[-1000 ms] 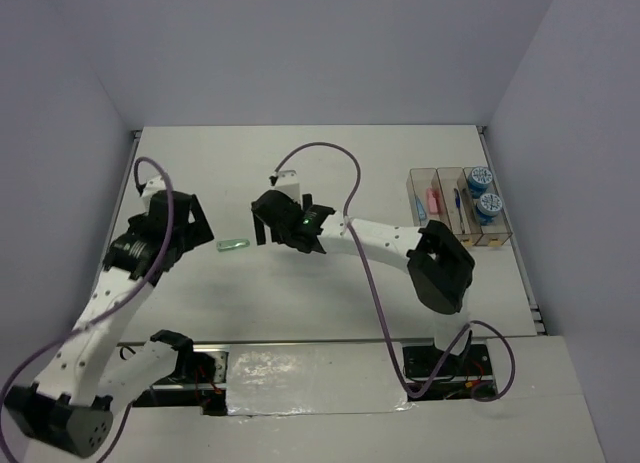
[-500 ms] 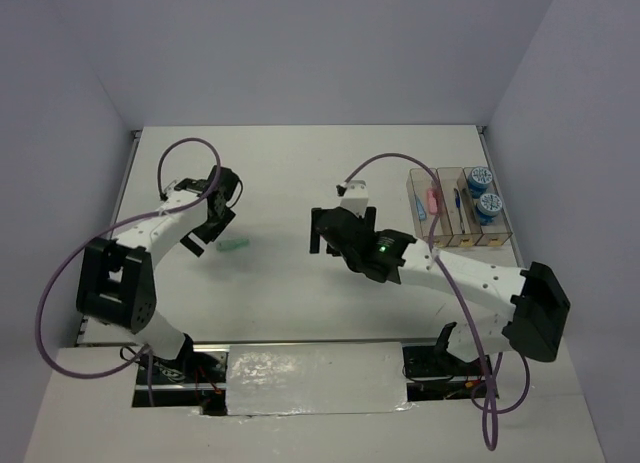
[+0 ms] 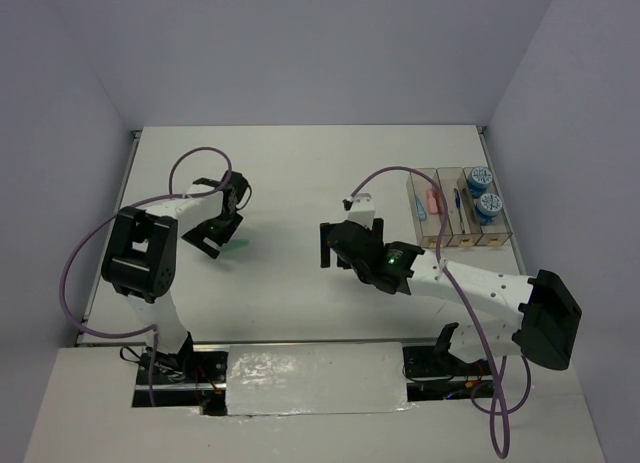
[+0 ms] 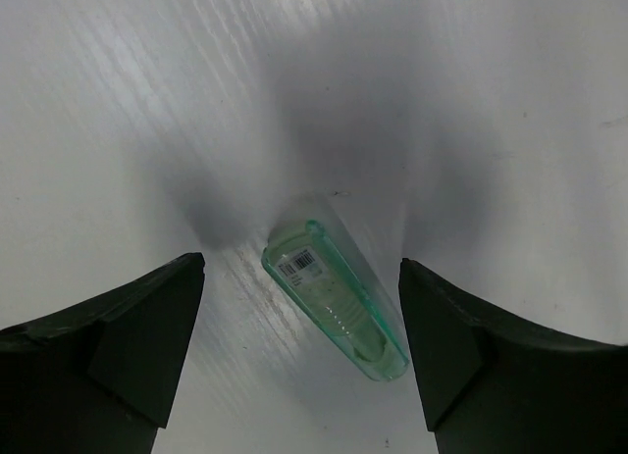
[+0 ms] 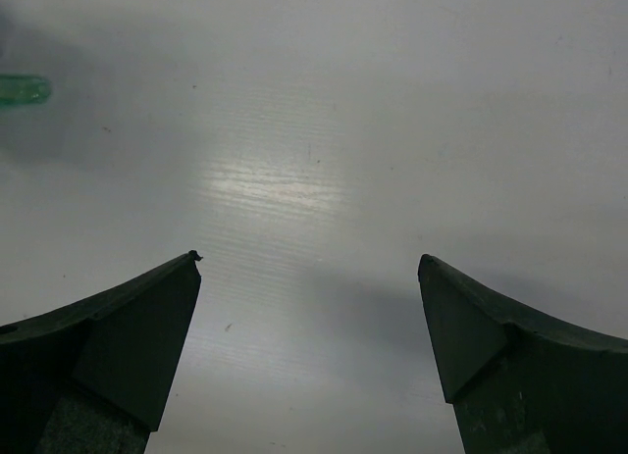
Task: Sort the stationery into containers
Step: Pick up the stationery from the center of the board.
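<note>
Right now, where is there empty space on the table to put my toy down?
The widest bare patch is the far strip of the table, behind both grippers. There is also room between the left gripper and the right gripper. It is crowded by the bins and around the green piece under the left gripper.

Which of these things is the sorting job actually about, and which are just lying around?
Job: green oblong piece, loose on the table; three joined clear bins; inside them, two blue-and-white rolls, pink piece, blue pen.
Just there: purple cables.
</note>
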`<state>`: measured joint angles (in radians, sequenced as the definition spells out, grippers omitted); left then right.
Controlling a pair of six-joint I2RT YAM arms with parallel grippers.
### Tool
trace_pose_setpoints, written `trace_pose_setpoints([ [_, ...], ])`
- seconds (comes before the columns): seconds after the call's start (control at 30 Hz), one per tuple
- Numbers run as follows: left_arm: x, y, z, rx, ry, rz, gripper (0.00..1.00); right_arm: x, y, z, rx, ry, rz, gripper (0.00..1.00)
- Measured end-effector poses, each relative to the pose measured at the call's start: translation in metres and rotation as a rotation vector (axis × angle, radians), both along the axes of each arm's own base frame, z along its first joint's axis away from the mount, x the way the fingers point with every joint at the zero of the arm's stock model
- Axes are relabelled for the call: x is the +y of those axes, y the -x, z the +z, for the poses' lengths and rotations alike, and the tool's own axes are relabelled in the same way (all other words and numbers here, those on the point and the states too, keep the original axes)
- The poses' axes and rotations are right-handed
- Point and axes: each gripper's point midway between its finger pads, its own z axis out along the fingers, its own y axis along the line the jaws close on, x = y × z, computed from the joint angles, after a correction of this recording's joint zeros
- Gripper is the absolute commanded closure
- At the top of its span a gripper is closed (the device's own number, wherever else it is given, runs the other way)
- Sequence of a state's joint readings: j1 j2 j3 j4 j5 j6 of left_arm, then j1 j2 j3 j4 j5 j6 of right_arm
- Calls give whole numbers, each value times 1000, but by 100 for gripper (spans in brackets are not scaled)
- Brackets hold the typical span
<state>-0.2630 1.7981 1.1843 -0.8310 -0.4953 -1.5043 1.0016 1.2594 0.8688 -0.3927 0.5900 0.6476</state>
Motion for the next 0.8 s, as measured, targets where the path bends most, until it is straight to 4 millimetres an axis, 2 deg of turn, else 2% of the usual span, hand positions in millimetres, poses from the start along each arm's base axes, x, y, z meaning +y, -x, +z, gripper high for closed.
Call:
trace_pose_setpoints([
  [0.03,-1,1,-4,0,9,2,11,0,0,0,0,1,3,0],
  [0.07,-2,2,-7,0,15,5,19,1,0,0,-3,-1,6,0],
  [0.2,-5,3,-13,-15,29,20,23,5,-2,4,-15,-18,15,0],
  [0.23,-5,2,-13,-27,33,25,30,6,-2,5,-17,-21,17,0],
  [0.3,-4,4,-14,-42,32,34,52,6,-2,7,-21,-27,18,0],
  [0.33,-3,6,-14,-45,29,34,68,6,-2,8,-23,-31,19,0],
  [0.4,0,10,-15,-58,22,33,87,6,-1,10,-26,-40,21,0],
  [0.43,-1,9,-14,-74,25,33,100,6,0,12,-28,-47,27,0],
  [0.57,-2,12,-12,-137,33,8,100,18,8,13,-30,-112,120,0],
  [0.63,-7,15,-10,-161,34,-41,100,28,18,7,-16,-160,202,0],
  [0.73,-33,25,-1,-202,43,-201,100,42,32,0,6,-228,312,0],
  [0.8,-64,29,20,-269,59,-345,100,51,39,0,4,-283,372,0],
])
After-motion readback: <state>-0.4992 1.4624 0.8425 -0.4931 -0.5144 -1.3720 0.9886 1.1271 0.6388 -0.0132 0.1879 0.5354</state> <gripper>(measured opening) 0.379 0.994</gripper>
